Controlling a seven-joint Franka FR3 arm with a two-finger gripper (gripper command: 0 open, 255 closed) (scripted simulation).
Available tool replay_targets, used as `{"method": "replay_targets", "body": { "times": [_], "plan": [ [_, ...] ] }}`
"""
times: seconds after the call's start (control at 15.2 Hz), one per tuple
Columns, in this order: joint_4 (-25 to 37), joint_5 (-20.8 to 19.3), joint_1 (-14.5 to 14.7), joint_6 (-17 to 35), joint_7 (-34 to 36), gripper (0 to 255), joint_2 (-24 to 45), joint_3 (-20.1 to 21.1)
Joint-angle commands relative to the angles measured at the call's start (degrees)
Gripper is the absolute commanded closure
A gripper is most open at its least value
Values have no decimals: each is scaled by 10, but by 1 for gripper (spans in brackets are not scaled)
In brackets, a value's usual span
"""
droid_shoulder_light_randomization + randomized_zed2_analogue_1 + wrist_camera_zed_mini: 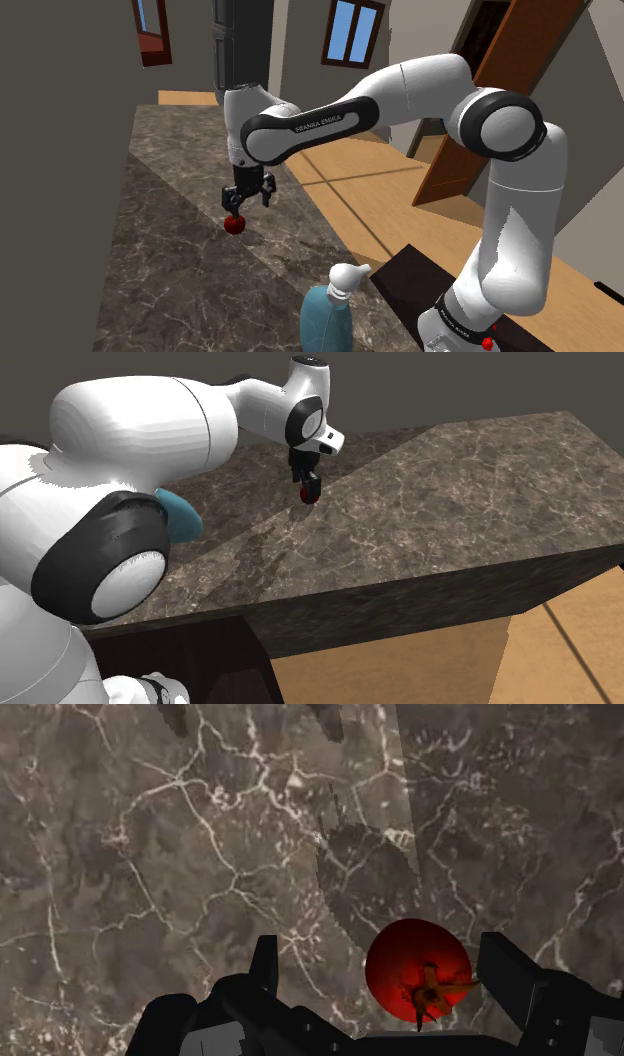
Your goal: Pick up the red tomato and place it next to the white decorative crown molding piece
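While the gripper's (249,200) fingers stood apart, the red tomato (418,966) sat between them unclasped, close by one finger and clear of the other, low over the dark veined surface (150,834) near its middle. It looked small, round, smooth and light, with soft skin likely to bruise; a gentle hold across its widest part would probably suit. A blue spray bottle (326,318) stood well apart near the stand, out of the way.
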Motion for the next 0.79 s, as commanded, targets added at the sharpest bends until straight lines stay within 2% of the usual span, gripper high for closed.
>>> {"method": "replay_targets", "body": {
  "times": [0.0,0.13,0.73],
  "plan": [
    [45,-16,17,-2,18,0,45,-2],
    [92,-28,34,-10,29,0,85,-6],
    [57,-36,34,41,35,0,101,-11]
  ]
}}
